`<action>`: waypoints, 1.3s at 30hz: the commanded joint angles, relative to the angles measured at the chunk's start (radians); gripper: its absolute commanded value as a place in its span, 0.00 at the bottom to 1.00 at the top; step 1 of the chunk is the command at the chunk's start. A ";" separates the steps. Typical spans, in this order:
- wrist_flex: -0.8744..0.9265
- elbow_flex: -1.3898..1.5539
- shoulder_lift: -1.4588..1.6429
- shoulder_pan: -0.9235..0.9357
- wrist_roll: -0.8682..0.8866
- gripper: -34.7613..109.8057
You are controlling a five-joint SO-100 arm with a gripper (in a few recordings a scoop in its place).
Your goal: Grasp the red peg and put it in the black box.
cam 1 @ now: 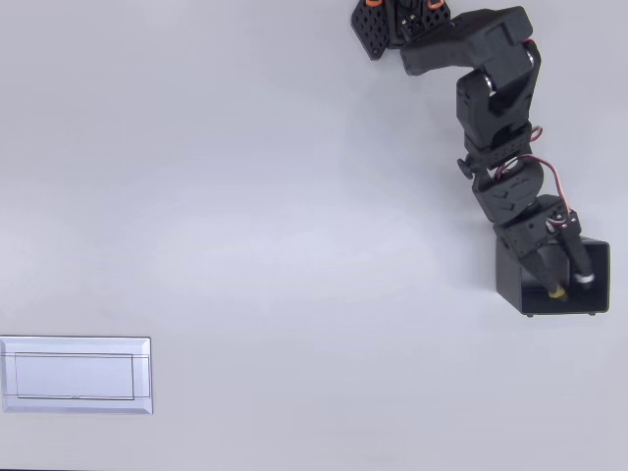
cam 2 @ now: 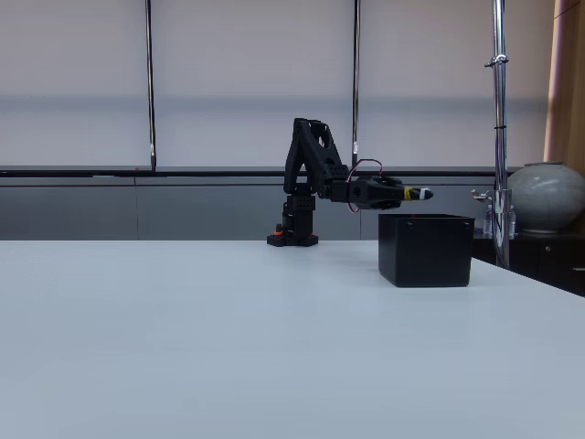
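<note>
The black box (cam 1: 506, 283) stands at the right edge of the table in the overhead view, and right of centre as the black box (cam 2: 425, 249) in the fixed view. My gripper (cam 1: 571, 286) hangs just above its hollow, reaching in from the arm's base at the top. Its two fingers, one with a yellow tip (cam 1: 556, 291) and one with a white band, stand apart over the dark interior, open with nothing seen between them. From the side my gripper (cam 2: 419, 194) lies level, a little above the box's rim. The red peg is hidden from view.
A flat white tray (cam 1: 77, 376) lies at the table's lower left in the overhead view. The arm's base (cam 2: 294, 233) sits at the table's far edge. Off the table at the right stand a metal pole (cam 2: 498, 137) and a round vase (cam 2: 547, 197).
</note>
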 commanded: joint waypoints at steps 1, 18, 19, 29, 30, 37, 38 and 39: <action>-0.034 0.020 0.000 -0.005 0.006 0.41; 0.081 -0.087 -0.212 0.037 -0.064 0.31; 0.118 -0.095 -0.256 0.044 -0.080 0.29; 0.224 -0.316 -0.664 0.137 -0.160 0.24; 0.255 -0.348 -0.719 0.150 -0.158 0.24; 0.526 -0.603 -1.106 0.272 -0.098 0.24; 0.563 -0.653 -1.170 0.291 -0.078 0.24; 0.647 -0.684 -1.246 0.313 -0.057 0.24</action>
